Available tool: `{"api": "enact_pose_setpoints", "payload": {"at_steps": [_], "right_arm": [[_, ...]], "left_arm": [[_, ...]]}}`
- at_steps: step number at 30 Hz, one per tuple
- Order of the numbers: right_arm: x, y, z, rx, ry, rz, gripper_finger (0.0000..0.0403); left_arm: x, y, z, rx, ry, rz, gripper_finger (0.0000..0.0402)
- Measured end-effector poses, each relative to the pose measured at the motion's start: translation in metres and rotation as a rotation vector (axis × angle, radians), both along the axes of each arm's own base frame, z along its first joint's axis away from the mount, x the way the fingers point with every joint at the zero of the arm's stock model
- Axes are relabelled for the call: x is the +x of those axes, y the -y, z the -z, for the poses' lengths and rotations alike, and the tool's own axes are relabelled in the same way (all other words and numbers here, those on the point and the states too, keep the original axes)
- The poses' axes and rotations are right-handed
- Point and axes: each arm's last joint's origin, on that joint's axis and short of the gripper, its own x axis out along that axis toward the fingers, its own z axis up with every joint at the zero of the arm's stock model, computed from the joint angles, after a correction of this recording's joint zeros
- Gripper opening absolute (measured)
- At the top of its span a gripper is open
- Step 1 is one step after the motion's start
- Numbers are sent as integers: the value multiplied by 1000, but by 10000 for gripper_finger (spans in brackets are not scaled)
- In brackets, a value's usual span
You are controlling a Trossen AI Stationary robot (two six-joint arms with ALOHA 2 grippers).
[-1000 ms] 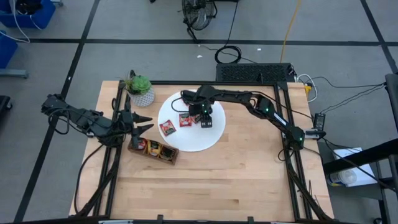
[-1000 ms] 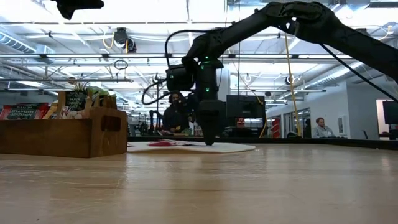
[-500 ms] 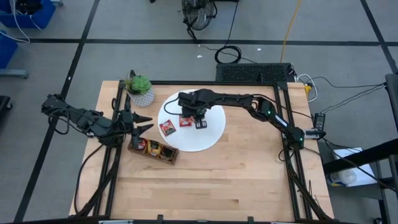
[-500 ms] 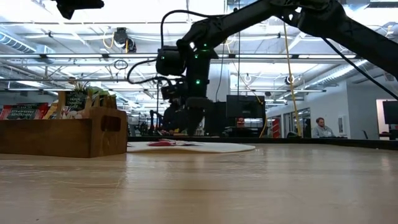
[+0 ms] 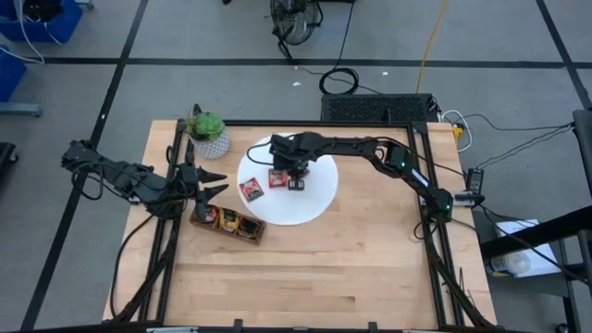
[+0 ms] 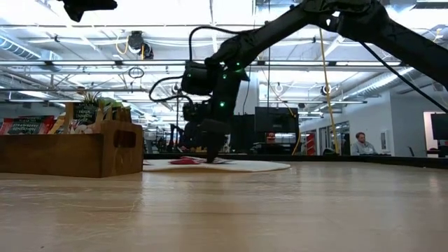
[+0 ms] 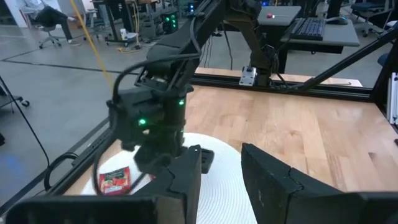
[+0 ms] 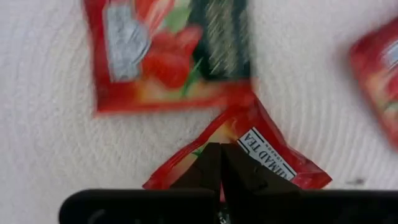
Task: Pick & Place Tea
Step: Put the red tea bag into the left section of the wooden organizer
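Red tea sachets lie flat on the white disc [image 5: 310, 205]: one [image 5: 250, 190] toward the left, one [image 5: 276, 178] beside my right gripper [image 5: 294, 179]. My right gripper [image 8: 221, 163] points steeply down at the disc and is shut on a third red sachet [image 8: 267, 158]. In the low view its fingertips [image 6: 208, 157] reach the disc. My left gripper [image 5: 213, 182] hovers open above the brown wooden tray [image 5: 228, 223], which holds more sachets. Its fingers show in the left wrist view [image 7: 221, 180]. My right gripper pinches the red sachet between its two fingers, at the sachet's middle. The fingers come from above, slanting steeply down. The sachet still lies on the white disc, its far corner [image 8: 247, 111] pointing away from the fingers.
A small green potted plant [image 5: 209, 133] stands at the far left, just behind the tray and left gripper. A black frame [image 5: 421, 166] borders the table. Bare wood [image 5: 370, 268] stretches over the near and right parts of the table.
My right gripper has shifted a little toward the table's left over the disc, tipped off the vertical, sunk back to the disc and shut on a red sachet. The other sachets and my left arm have kept still.
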Motion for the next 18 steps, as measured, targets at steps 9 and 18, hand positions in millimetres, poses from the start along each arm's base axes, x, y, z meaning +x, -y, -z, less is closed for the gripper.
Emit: {"api": "enact_pose_setpoints", "payload": {"at_steps": [9,18], "right_arm": [[-27,-24,-53,63,-100,165,0],[-28,-19,-66,10,129,133,0]], "left_arm": [[0,0,0,0,0,0,120],[0,0,0,0,1,0,120]]}}
